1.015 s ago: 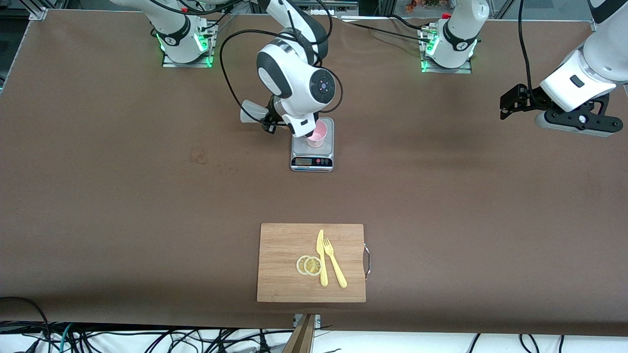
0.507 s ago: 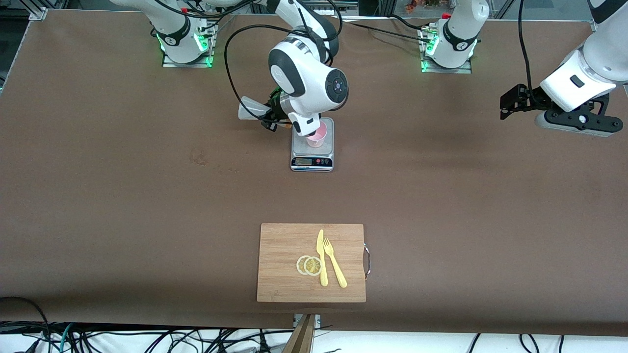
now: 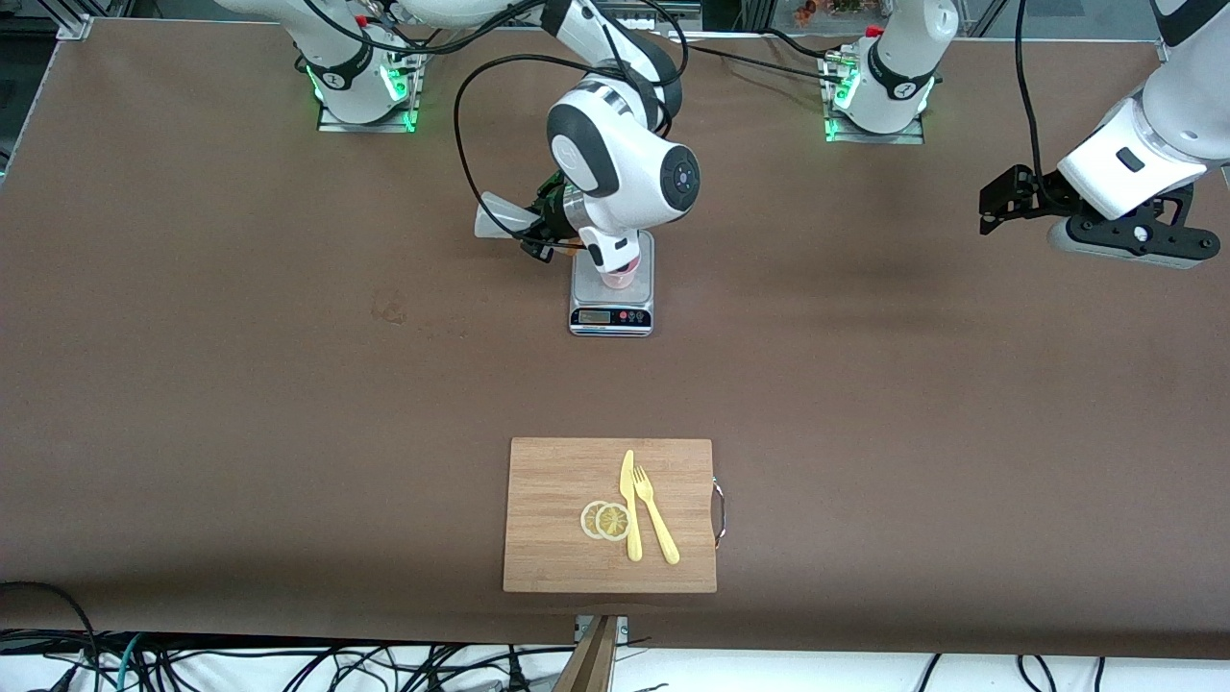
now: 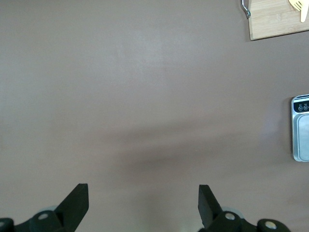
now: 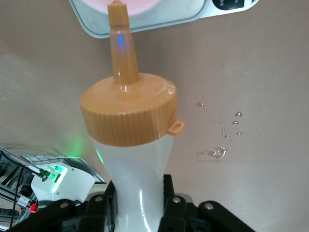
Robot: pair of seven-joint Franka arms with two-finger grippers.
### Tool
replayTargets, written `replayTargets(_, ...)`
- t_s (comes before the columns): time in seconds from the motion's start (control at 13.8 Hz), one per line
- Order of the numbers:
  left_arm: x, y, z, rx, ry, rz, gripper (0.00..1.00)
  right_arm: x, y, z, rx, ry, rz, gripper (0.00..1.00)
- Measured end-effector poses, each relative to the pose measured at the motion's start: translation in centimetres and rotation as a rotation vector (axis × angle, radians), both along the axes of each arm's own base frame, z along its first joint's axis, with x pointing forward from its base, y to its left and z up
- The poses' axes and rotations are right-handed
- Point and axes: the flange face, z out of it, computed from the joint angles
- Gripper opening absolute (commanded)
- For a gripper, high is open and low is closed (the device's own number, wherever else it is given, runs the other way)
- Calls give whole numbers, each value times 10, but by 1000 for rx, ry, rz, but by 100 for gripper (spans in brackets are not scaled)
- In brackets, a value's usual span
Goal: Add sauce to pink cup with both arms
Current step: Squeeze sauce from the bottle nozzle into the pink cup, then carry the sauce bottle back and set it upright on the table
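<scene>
The pink cup (image 3: 621,278) stands on the grey scale (image 3: 611,315), mostly hidden under my right arm's wrist. My right gripper (image 3: 546,231) is shut on the sauce bottle (image 3: 500,219), which lies tilted toward the cup. In the right wrist view the fingers (image 5: 170,195) squeeze the whitish bottle (image 5: 137,164) below its orange cap (image 5: 128,113), and the nozzle tip (image 5: 116,9) reaches the cup's rim (image 5: 140,4). My left gripper (image 3: 992,206) waits open in the air over bare table at the left arm's end. It holds nothing (image 4: 142,200).
A wooden cutting board (image 3: 548,481) lies nearer the front camera, with a yellow knife (image 3: 629,505), a fork (image 3: 655,527) and two lemon slices (image 3: 605,520) on it. Small drops (image 5: 212,153) wet the table beside the scale. Brown table stretches between scale and board.
My right arm has swung toward the left arm's end with the bottle, and its wrist now covers more of the cup. The left arm has not moved.
</scene>
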Motion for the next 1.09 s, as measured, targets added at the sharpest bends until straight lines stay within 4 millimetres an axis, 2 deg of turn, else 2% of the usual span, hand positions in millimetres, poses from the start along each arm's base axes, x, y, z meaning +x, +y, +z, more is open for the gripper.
replayTargets(0.51, 0, 0, 0, 0, 0, 0, 100, 3, 1, 0, -1, -5, -3, 19)
replayTargets(0.65, 0, 0, 0, 0, 1, 0, 100, 10, -3, 4, 10, -10, -17, 19)
replayTargets(0.87, 0, 0, 0, 0, 1, 0, 100, 38, -23, 25, 116, 1, -102, 19)
replayTargets(1.09, 0, 0, 0, 0, 1, 0, 100, 67, -51, 62, 279, -6, -197, 19)
